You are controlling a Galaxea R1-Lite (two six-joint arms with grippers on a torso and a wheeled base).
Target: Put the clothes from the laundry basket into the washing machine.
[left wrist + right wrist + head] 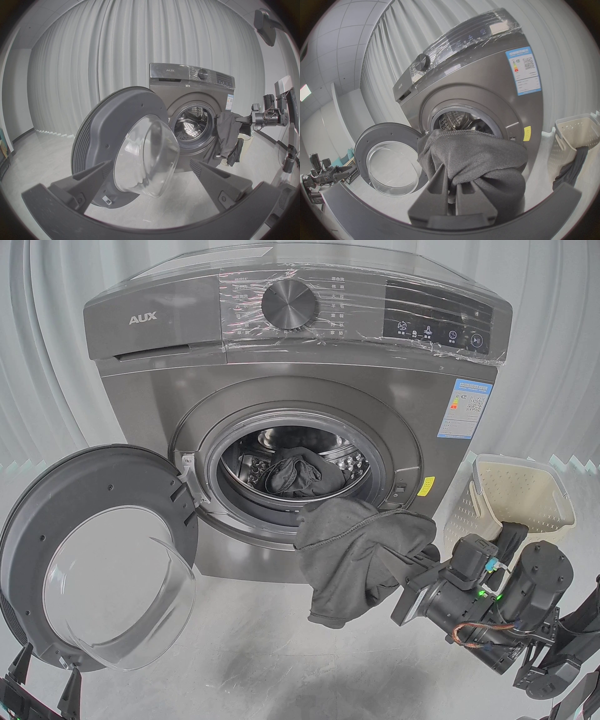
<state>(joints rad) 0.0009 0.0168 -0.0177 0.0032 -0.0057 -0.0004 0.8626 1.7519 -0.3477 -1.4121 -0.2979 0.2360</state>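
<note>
The dark cloth [359, 552] hangs just in front of the washing machine [156, 396], by its round hole. The right gripper [452, 181] is pinched tight on one bunched end. The cloth looks light, soft and floppy, so a thick fold is best to grab. Another cloth [511, 539] droops over the basket [550, 490]. The left gripper [47, 674] is spread apart, low by the door [94, 490].

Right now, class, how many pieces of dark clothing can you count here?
3. First piece lies in the washing machine drum; second piece hangs from the right gripper just outside it; third piece drapes over the laundry basket rim. More may be hidden inside either.
</note>
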